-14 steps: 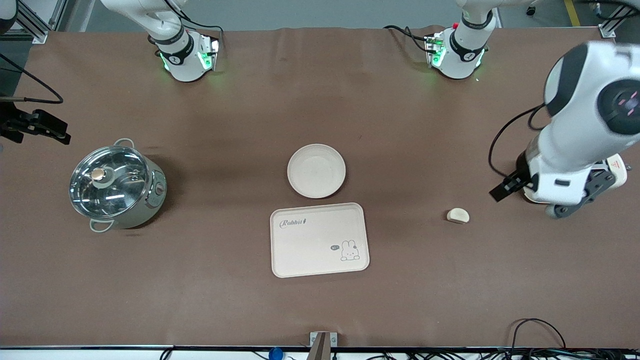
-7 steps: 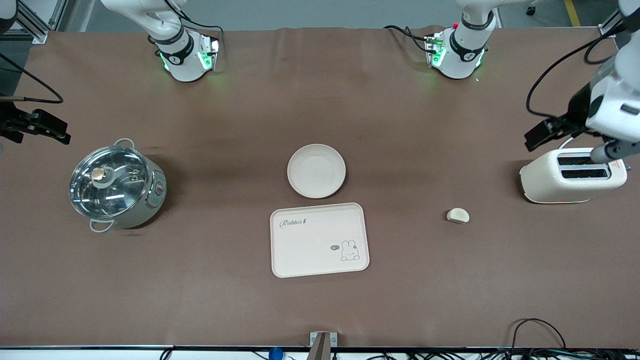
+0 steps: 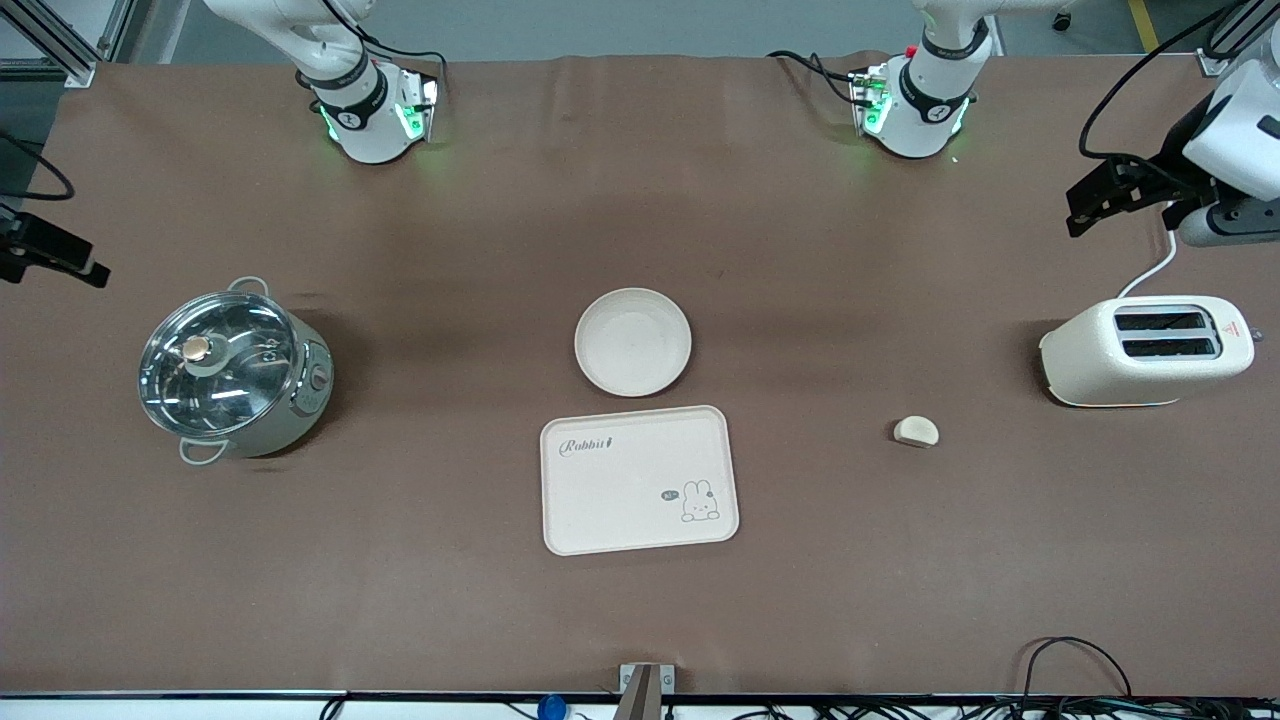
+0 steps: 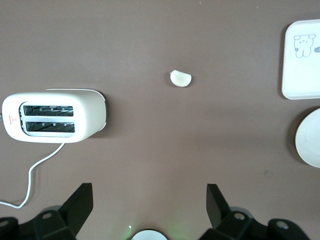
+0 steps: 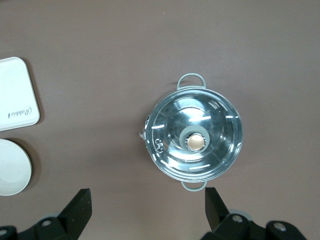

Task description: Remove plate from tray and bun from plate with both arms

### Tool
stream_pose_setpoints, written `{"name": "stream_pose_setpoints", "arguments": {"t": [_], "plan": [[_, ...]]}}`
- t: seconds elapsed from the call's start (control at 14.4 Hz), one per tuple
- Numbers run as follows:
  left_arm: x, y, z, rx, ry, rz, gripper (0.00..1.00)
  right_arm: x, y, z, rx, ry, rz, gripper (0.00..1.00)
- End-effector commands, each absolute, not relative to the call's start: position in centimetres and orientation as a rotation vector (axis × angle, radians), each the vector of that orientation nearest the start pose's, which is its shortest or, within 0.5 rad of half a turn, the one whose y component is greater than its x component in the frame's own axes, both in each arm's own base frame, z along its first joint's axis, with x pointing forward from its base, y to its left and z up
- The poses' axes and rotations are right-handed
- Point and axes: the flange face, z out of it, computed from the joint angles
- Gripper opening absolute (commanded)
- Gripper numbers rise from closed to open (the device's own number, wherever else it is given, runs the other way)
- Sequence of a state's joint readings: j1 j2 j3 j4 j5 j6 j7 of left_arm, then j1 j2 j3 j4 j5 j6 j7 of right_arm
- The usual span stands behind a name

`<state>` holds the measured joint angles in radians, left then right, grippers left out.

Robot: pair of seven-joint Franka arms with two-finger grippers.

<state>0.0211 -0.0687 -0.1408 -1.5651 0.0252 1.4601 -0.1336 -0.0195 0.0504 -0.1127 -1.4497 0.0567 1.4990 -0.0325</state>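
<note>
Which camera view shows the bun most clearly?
The left wrist view shows the bun best: seen from overhead on bare table, with its half-round outline clear. The front view shows the bun too, but smaller. The right wrist view does not show it.

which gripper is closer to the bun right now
Left. The left gripper hangs open high over the table's left-arm end near the toaster, the bun below. The right gripper is open above the pot.

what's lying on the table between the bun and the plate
Nothing: the front view shows only bare brown table between the bun and the plate.
</note>
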Motion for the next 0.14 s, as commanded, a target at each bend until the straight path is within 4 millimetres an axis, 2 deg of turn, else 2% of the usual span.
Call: {"name": "stream_pose_setpoints", "arguments": {"t": [0.0,0.07], "plan": [[50.32,-5.76,66.24,-3.116,0.021,0.055,1.0,55.7,-5.94,66.04,-3.108,0.123,-0.023,1.0],[50.24,-5.72,66.29,-3.112,0.044,0.057,1.0,55.71,-5.62,66.07,-3.11,0.121,-0.025,1.0]]}}
